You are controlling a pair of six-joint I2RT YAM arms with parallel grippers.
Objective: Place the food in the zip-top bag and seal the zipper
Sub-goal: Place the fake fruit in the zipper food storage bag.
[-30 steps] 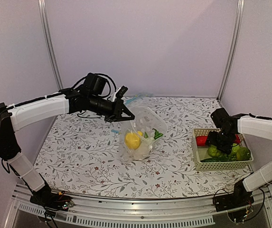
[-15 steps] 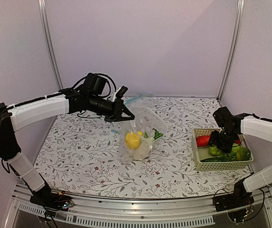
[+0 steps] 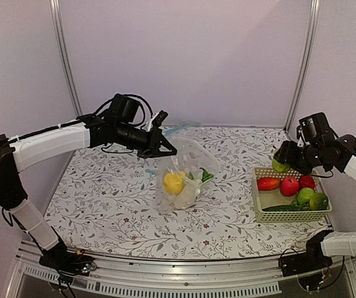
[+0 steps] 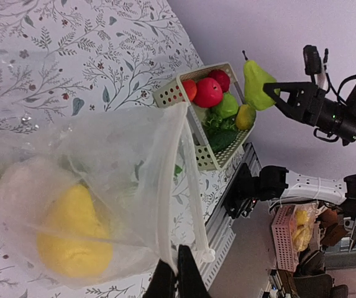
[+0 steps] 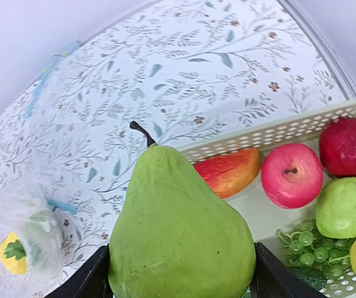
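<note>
- We are looking at the bag [image 3: 187,171] near the middle of the top view. It is standing on the table [image 3: 103,192], clear and crinkled, with its mouth pulled open toward the upper left.
- The left gripper [image 3: 167,149] is pinching the bag's rim, its jaws closed tight on the plastic. In the left wrist view the fingertips [image 4: 187,282] are meeting on that rim at the bottom edge.
- A yellow lemon [image 3: 173,183] is lying low in the bag. Something white is sitting beside it, and green leaves [image 3: 205,176] are showing to its right.
- The right gripper [image 3: 283,164] is clamping a pear [image 3: 280,166] at the right of the top view. It is holding the pear in the air over the upper left corner of the basket [image 3: 256,208], well apart from the bag.
- The pear is showing smooth and light green with a dark stem. It is filling the lower centre of the right wrist view, with a finger on each side.
- The basket is holding red fruits [image 3: 289,185], green fruits [image 3: 305,195] and a cucumber [image 3: 283,208].
</note>
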